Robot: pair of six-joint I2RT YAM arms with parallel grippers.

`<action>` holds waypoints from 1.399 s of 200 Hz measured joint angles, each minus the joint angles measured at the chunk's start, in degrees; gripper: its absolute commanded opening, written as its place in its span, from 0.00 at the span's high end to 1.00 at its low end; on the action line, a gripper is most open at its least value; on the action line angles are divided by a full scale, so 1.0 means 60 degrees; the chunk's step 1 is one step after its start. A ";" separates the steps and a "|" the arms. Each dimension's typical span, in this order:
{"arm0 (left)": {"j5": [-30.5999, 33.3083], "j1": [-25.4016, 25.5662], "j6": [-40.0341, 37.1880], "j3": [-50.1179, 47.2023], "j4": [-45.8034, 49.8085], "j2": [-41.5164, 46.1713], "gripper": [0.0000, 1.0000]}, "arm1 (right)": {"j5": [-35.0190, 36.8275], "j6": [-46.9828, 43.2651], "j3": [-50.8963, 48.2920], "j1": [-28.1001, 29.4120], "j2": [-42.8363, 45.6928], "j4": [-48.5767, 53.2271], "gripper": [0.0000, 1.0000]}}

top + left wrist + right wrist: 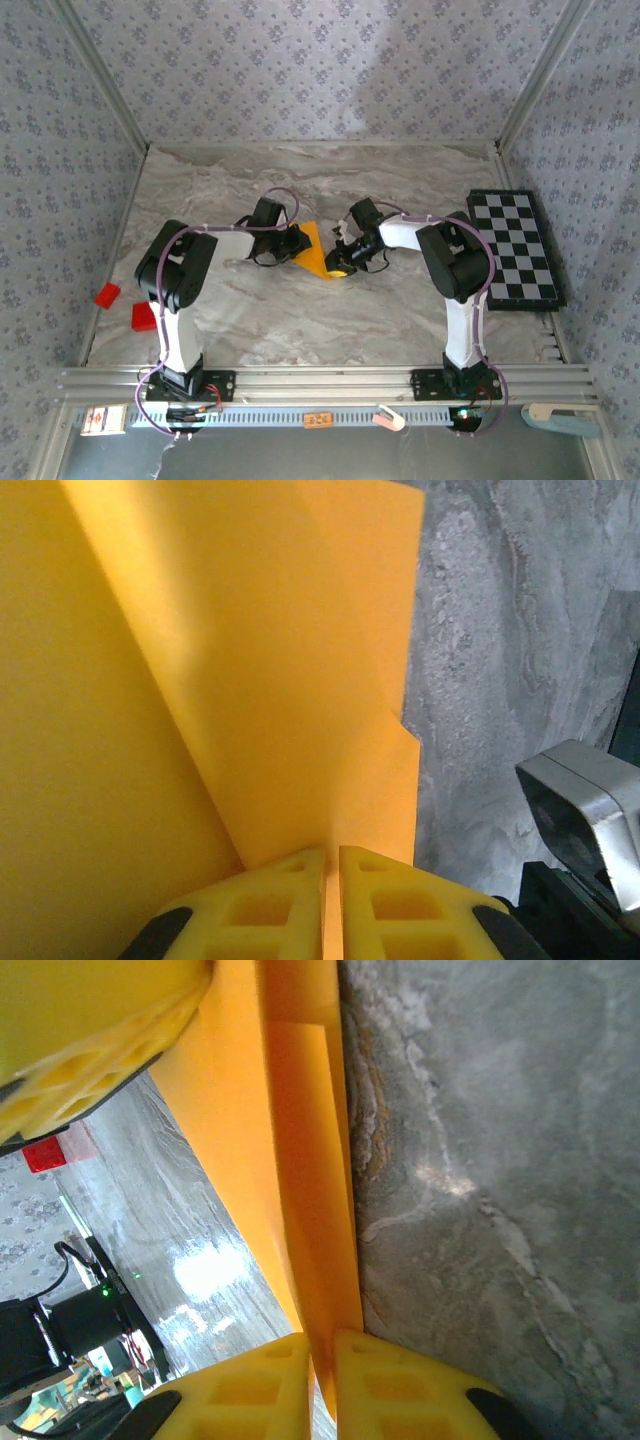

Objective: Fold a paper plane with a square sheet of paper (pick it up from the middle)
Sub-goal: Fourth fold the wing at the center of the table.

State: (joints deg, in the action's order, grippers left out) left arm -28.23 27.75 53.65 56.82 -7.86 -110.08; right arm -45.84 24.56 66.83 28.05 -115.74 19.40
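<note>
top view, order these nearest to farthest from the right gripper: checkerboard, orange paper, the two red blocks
1. orange paper, mid-table, between the right gripper's part-open fingers
2. checkerboard, along the right wall
3. inner red block, far left
4. outer red block, at the left wall, farthest

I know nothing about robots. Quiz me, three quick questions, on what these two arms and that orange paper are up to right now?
1. True or false: the left gripper is shut on the orange paper.
2. The checkerboard lies: A) at the table's right edge, B) beside the left arm, C) under the paper.
3. Fill in: ___ red blocks sit near the left arm's base.

Key: 1 false; 2 A; 3 two.
</note>
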 measured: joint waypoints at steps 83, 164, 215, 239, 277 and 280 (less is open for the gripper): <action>-0.0007 0.0000 -0.0004 0.0011 0.0018 -0.0058 0.87 | 0.0000 0.0004 0.0015 0.0000 0.0000 0.0025 0.85; -0.0109 0.0000 -0.0015 0.0262 0.0142 -0.0226 0.87 | 0.0007 0.0004 0.0015 0.0000 0.0018 0.0025 0.81; -0.0117 0.0000 -0.0040 0.0401 0.0364 -0.0280 0.87 | 0.0248 0.0168 -0.0142 0.0029 0.0375 -0.0022 0.69; -0.0117 0.0000 -0.0044 0.0404 0.0379 -0.0280 0.87 | 0.0503 0.0339 -0.0364 -0.0109 0.0812 0.0036 0.64; -0.0117 0.0000 -0.0047 0.0444 0.0459 -0.0288 0.87 | 0.1020 0.0408 -0.0331 -0.0215 0.1628 0.0200 0.69; -0.0117 0.0000 -0.0047 0.0444 0.0459 -0.0288 0.87 | 0.1056 0.0423 -0.0302 -0.0211 0.1668 0.0226 0.70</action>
State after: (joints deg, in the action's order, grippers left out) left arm -28.93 27.75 53.36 59.48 -5.10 -111.81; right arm -39.51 27.09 65.01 26.79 -105.73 20.75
